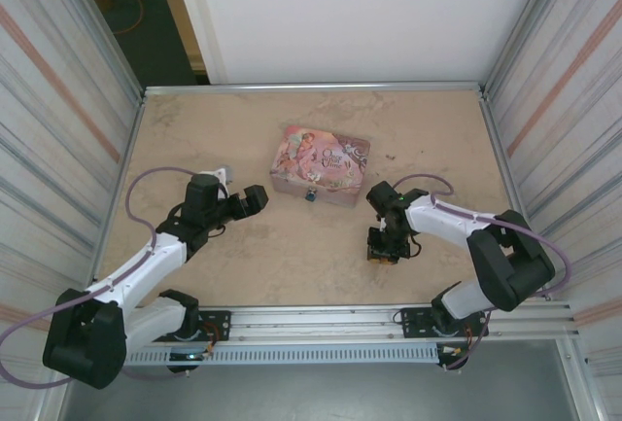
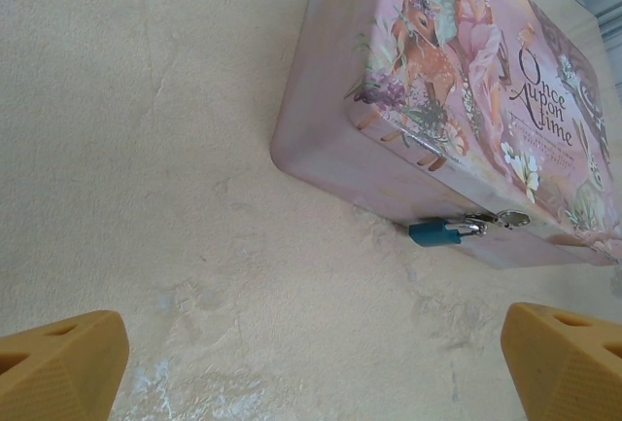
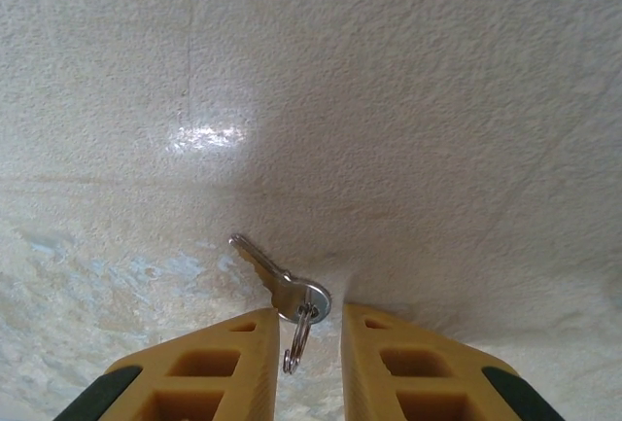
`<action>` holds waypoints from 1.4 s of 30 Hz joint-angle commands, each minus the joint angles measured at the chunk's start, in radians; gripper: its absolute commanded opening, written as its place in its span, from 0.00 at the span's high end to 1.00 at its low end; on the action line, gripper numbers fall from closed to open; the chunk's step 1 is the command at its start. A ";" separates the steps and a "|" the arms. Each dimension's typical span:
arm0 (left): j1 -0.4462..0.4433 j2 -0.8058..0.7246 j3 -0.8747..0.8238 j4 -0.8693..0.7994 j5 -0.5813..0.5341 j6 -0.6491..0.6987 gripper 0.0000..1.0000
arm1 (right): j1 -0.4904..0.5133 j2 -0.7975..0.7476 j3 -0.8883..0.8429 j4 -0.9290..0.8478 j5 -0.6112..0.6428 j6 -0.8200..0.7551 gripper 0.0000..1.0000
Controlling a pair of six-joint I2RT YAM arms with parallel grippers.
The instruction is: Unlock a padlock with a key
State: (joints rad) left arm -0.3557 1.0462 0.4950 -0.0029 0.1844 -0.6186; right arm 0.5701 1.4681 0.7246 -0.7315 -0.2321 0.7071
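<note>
Padlock [image 2: 434, 233]: blue body, small silvery shackle, hanging at the clasp on the front wall of the pink illustrated tin box [image 2: 457, 100]. In the top view it is a small dot [image 1: 311, 194] on the box's near side, between my two arms.

Tin box [image 1: 321, 163]: lid down, standing near the middle of the table [image 1: 194, 129].

Key [image 3: 277, 280]: silvery, lying flat on the table, blade pointing away from my right wrist. Its head sits at the mouth of my right fingers, and its ring [image 3: 299, 333] lies in the gap between them.

Right gripper [image 3: 309, 343], seen from above at [image 1: 382, 246]: down at the table, fingers drawn to a narrow gap either side of the key's head and ring. I cannot tell whether the pads have hold of it.

Left gripper [image 2: 316, 372], seen from above at [image 1: 258, 197]: fingers spread wide, holding nothing, aimed at the box's front and well apart from the padlock.
</note>
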 commanded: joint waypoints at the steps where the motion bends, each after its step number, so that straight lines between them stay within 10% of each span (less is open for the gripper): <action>1: -0.007 -0.007 0.017 -0.007 -0.018 -0.005 0.01 | 0.008 0.019 0.016 0.006 0.014 0.018 0.79; 26: -0.005 -0.085 0.066 -0.002 -0.031 0.039 0.01 | 0.017 -0.111 -0.034 0.221 -0.021 0.012 1.00; 42: -0.057 -0.049 0.203 0.161 0.222 0.075 0.19 | 0.023 -0.318 -0.085 0.799 -0.041 0.068 1.00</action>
State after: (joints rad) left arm -0.3897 0.9802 0.6373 0.0887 0.3298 -0.5743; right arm 0.5835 1.1645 0.6437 -0.1169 -0.2630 0.7353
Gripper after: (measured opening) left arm 0.821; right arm 0.046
